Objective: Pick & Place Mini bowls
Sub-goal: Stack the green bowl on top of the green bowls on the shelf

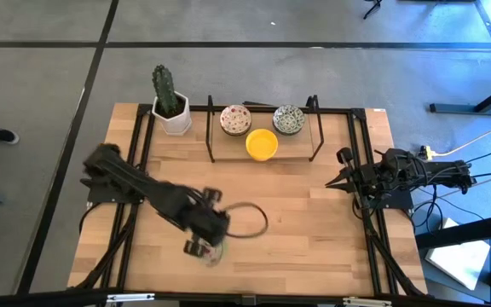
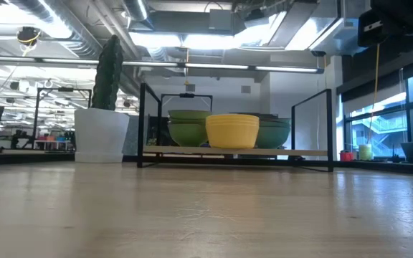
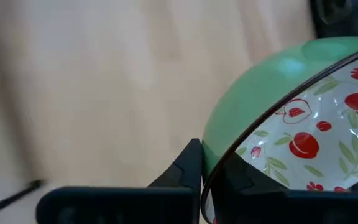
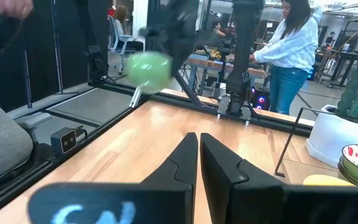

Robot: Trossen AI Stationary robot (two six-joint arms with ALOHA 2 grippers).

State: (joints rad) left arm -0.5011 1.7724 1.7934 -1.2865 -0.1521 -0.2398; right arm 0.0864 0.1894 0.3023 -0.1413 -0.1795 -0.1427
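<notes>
Near the table's front edge, left gripper pinches the rim of a green-backed, strawberry-patterned mini bowl, thin wall between its fingers, probably so it hangs clear for carrying. More bowls sit in the black rack beside the cactus pot. Right gripper waits at the right edge, fingers together, empty.

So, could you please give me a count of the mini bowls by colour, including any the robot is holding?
Plain yellow bowl, in the rack: 1
Red-patterned bowls, in the rack: at least 2
Green-grey patterned bowls, in the rack: at least 2
Green-outside bowl with red fruit print, gripped at its rim by the left gripper: 1
Total: at least 6
</notes>
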